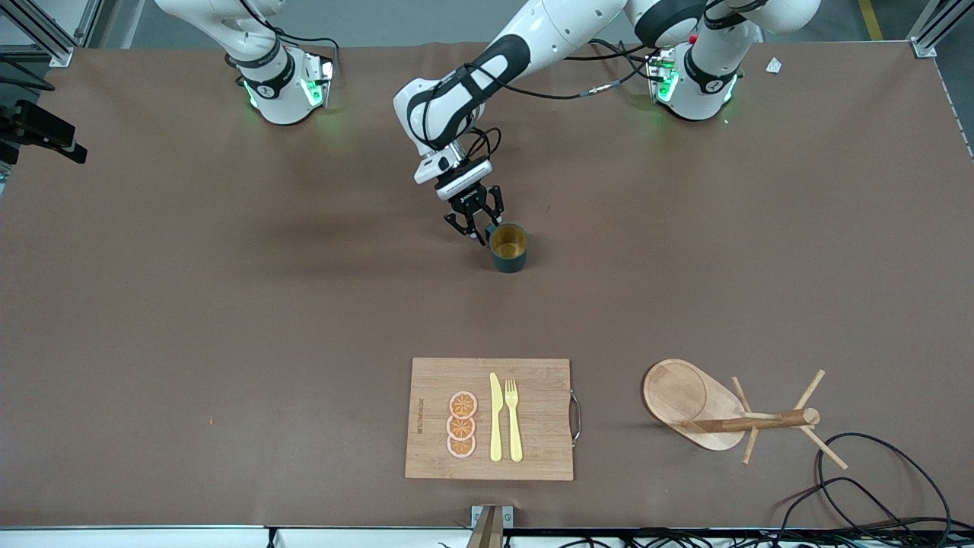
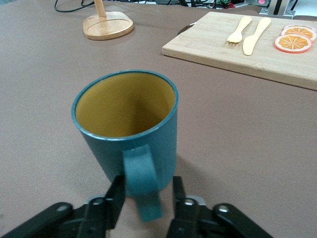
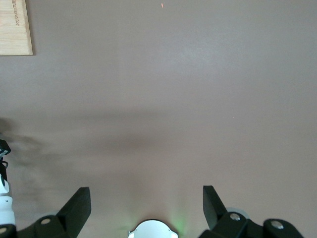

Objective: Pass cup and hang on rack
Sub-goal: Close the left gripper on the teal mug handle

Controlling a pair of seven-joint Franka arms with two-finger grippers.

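The dark teal cup with a yellow-tan inside stands upright on the brown table near its middle. My left gripper is low beside it. In the left wrist view the cup fills the middle, and the gripper is half open with one finger on each side of the cup's handle. The wooden rack stands near the front camera toward the left arm's end, and its base shows in the left wrist view. My right gripper is open and empty, high over bare table near its own base.
A bamboo cutting board lies near the front edge with a yellow knife, a fork and three orange slices. Black cables loop by the rack. The right arm's base stands at the table's back edge.
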